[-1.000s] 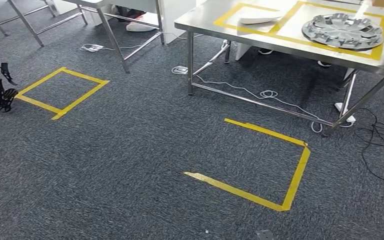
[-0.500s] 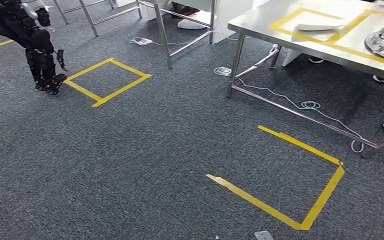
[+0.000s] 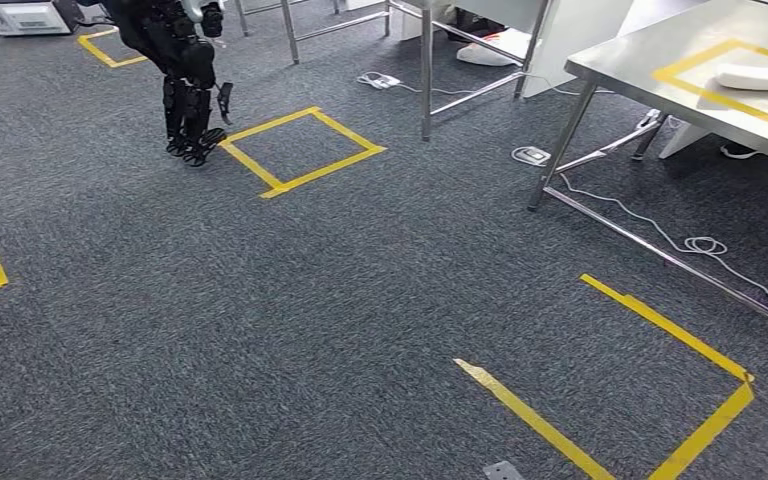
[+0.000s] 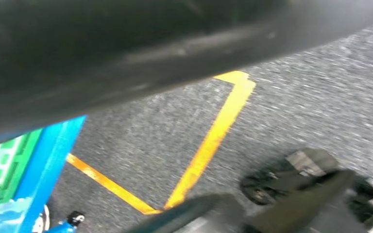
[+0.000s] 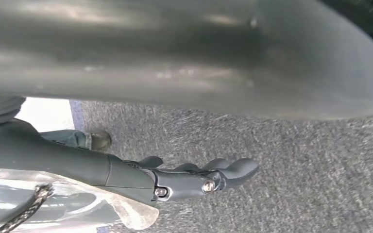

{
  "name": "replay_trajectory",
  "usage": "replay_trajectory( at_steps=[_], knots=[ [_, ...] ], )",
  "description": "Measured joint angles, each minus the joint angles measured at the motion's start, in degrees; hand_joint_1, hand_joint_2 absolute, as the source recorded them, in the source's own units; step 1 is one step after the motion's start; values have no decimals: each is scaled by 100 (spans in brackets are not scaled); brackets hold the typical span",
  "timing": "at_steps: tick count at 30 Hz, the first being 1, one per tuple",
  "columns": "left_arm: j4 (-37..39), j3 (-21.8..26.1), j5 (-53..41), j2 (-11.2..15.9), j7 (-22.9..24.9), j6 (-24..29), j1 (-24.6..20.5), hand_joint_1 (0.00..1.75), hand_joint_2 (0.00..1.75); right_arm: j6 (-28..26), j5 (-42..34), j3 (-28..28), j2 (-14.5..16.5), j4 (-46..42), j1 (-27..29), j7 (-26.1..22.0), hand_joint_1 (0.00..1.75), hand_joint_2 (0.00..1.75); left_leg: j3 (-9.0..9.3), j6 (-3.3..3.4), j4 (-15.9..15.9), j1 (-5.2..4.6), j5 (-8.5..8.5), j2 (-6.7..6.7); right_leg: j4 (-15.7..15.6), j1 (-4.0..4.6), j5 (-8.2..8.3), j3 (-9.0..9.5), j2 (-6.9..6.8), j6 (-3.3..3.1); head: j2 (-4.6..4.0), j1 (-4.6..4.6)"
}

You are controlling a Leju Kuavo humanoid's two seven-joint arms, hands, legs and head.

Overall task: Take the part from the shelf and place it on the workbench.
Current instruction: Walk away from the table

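The steel workbench [image 3: 650,60] stands at the far right, marked with yellow tape. A white curved part [image 3: 765,77] lies inside the tape on it. My right hand [image 5: 194,179] hangs over grey carpet with its dark fingers stretched out and nothing in them. Blurred in the left wrist view, my left hand [image 4: 296,194] hangs above a yellow tape corner [image 4: 233,82] and holds nothing that I can see. A blue and green frame [image 4: 24,170] stands on the floor close to that hand.
A black robot figure [image 3: 188,90] stands at the far left beside a yellow tape square [image 3: 300,150]. Another tape outline [image 3: 660,400] lies near my feet. Cables [image 3: 700,245] trail under the workbench. More steel table legs [image 3: 425,70] stand behind.
The camera has swung left: the workbench slid to the right edge, the silver wheel cover left the picture, and the black figure came further into view.
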Motion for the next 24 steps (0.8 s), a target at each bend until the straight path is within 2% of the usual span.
replay_trajectory(
  at_steps=[1, 2, 4, 5, 6, 7, 8, 9, 10, 11, 12, 13, 14, 15, 16, 19, 24],
  knots=[
    [0, 0, -76, -38, 20, 45, 13, 0, 0, -15, -49, 1, -4, 0, -3, 1, 0, 0, 4, 30, -22, 8, 14, -69, 21, -14, -39, 6, 68, 36, 0, 3],
    [0, -2, -152, -82, 43, 93, 19, 0, 0, -28, -99, -1, -10, 0, -3, 0, 0, 0, 8, 61, -45, 20, 32, -142, 121, -29, -125, -32, 215, 67, 0, 10],
    [0, -16, -275, -186, 79, 159, 6, 0, 0, -38, -178, -18, -28, 0, 10, -2, 0, 0, 12, 106, -73, 40, 54, -289, 689, -52, -452, -297, 598, 102, 0, 35],
    [0, -27, -317, -227, 89, 172, -4, 0, 0, -37, -205, -29, -36, 0, 23, -3, 0, 0, 8, 117, -71, 39, 54, -369, 1101, -53, -632, -499, 696, 104, 0, 42],
    [0, -38, -351, -262, 95, 175, -8, 0, 0, -33, -227, -43, -42, 0, 34, -4, 0, 0, 7, 122, -68, 37, 52, -453, 1458, -52, -747, -691, 731, 105, 0, 46],
    [0, -46, -385, -284, 104, 175, -6, 0, 0, -28, -251, -58, -46, 0, 43, -5, 0, 0, 11, 124, -65, 34, 51, -535, 1637, -51, -745, -812, 741, 103, 0, 46],
    [0, -54, -424, -299, 116, 174, -4, 0, 0, -25, -277, -72, -49, 0, 46, -4, 0, 0, 16, 122, -59, 33, 48, -620, 1597, -51, -626, -837, 747, 99, 0, 45],
    [0, -63, -456, -309, 133, 169, -5, 0, 0, -22, -305, -87, -57, 0, 45, -3, 0, 0, 25, 117, -53, 35, 44, -702, 1321, -56, -405, -748, 767, 92, 0, 44],
    [0, -83, -487, -318, 158, 163, -9, 0, 0, -21, -338, -106, -66, 0, 42, -1, 0, 0, 33, 107, -48, 38, 37, -782, 905, -67, -163, -589, 849, 87, 0, 45],
    [0, -115, -510, -329, 183, 156, -18, 0, 0, -21, -371, -126, -77, 0, 38, 4, 0, 0, 33, 88, -37, 35, 30, -856, 518, -82, 5, -429, 976, 84, 0, 44],
    [0, -156, -524, -340, 210, 150, -31, 0, 0, -21, -400, -150, -85, 0, 34, 7, 0, 0, 23, 65, -24, 36, 28, -926, 239, -93, 99, -291, 1089, 79, 0, 42],
    [0, -198, -535, -352, 234, 148, -40, 0, 0, -21, -423, -175, -92, 0, 28, 11, 0, 0, 4, 36, -16, 41, 32, -986, 97, -98, 116, -216, 1176, 72, 0, 39],
    [0, -234, -541, -364, 251, 148, -44, 0, 0, -17, -438, -196, -98, 0, 23, 16, 0, 0, -17, 4, -11, 49, 43, -1044, 76, -88, 95, -188, 1188, 55, 0, 37],
    [0, -261, -543, -373, 265, 149, -41, 0, 0, -14, -447, -212, -103, 0, 19, 20, 0, 0, -35, -28, -11, 61, 51, -1097, 69, -83, 100, -168, 1138, 25, 0, 35],
    [0, -285, -543, -382, 275, 150, -34, 0, 0, -10, -452, -223, -109, 0, 15, 22, 0, 0, -49, -57, 9, 66, 38, -1059, 55, -81, 109, -160, 1077, -8, 0, 35],
    [0, -332, -543, -391, 292, 151, -28, 0, 0, -6, -456, -232, -113, 0, 14, 21, 0, 0, -108, -103, 163, 46, -81, -745, 12, -91, 124, -130, 946, -83, 0, 18],
    [0, -340, -544, -392, 296, 151, -36, 0, 0, -6, -456, -233, -114, 0, 16, 18, 0, 0, -172, -116, 296, 43, -165, -642, 11, -85, 118, -128, 912, -102, 0, -1]
  ],
)
